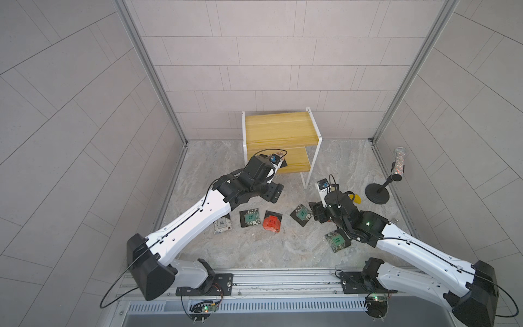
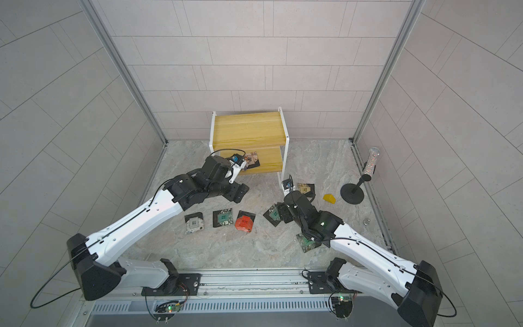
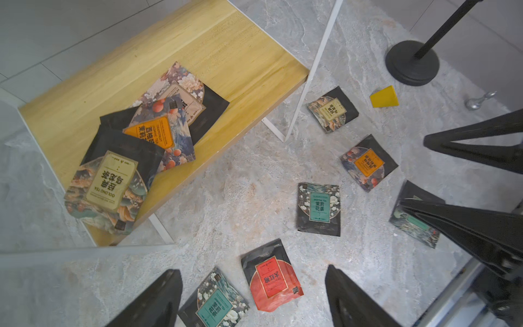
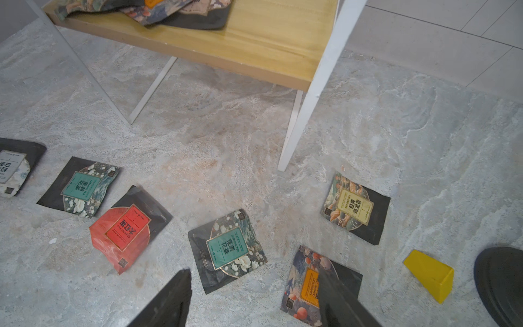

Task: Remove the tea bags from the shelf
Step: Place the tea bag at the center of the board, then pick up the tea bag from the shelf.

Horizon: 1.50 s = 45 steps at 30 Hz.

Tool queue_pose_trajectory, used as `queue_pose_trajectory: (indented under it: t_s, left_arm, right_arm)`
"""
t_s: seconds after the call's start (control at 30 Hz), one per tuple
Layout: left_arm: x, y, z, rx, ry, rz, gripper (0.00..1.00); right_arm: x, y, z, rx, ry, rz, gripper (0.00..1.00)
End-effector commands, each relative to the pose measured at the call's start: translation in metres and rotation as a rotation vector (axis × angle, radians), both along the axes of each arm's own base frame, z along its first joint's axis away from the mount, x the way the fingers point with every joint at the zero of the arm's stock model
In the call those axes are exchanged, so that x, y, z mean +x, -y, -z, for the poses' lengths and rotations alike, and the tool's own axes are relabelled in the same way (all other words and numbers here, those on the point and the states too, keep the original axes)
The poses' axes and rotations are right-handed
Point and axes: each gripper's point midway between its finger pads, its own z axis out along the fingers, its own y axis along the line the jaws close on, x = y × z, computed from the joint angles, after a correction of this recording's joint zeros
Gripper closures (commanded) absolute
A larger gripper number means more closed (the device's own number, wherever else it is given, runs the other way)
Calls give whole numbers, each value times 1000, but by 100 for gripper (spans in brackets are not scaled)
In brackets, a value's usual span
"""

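**Tea bags part cleared:** A marbled table (image 1: 254, 254) is spanned by the left arm (image 1: 192, 223) and the right arm (image 1: 424, 254). A two-tier shelf (image 1: 280, 127) is set against the back wall.

A black stand (image 1: 377, 194) is placed to the shelf's right. The left gripper (image 3: 252, 270) is held at the front of the lower board, its jaws spread wide with nothing between them. The right gripper (image 4: 253, 271) is likewise parted and empty, poised over the table near the shelf's front leg.

Three tea bags (image 3: 110, 184) are piled overlapping on the lower board, the nearest overhanging its edge. Seven others are scattered flat on the table in front of the shelf. Among them are a red bag (image 4: 127, 229) and an orange-labelled bag (image 4: 308, 286), which is partly hidden by a right finger.

A yellow wedge (image 4: 430, 274) is seen beside the stand's base.
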Motion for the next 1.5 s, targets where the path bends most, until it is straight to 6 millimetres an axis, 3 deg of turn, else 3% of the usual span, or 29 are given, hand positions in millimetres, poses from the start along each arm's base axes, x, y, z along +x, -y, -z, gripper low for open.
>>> queue_pose_trajectory:
  t_s: [0.0,0.3,0.43,0.53,0.67,0.8,1.47]
  left_arm:
    - [11,-3,-5,128,77,10,13]
    - [28,-3,7,329,206,86,11]
    - [27,1,8,311,363,172,9]
    - [24,3,14,286,465,239,7]
    - [28,-7,20,263,463,248,7]
    - [29,-5,17,239,521,290,7]
    - [70,-30,43,259,446,291,8]
  right_arm:
    - [-1,14,-3,-4,35,42,24]
    - [-5,28,2,-9,61,72,23]
    - [-4,29,-2,-1,72,78,23]
    - [-6,31,9,-14,62,79,23]
    - [-7,34,13,-10,64,90,23]
    - [-7,35,16,-2,63,97,23]
    - [-4,38,24,-5,65,116,22]
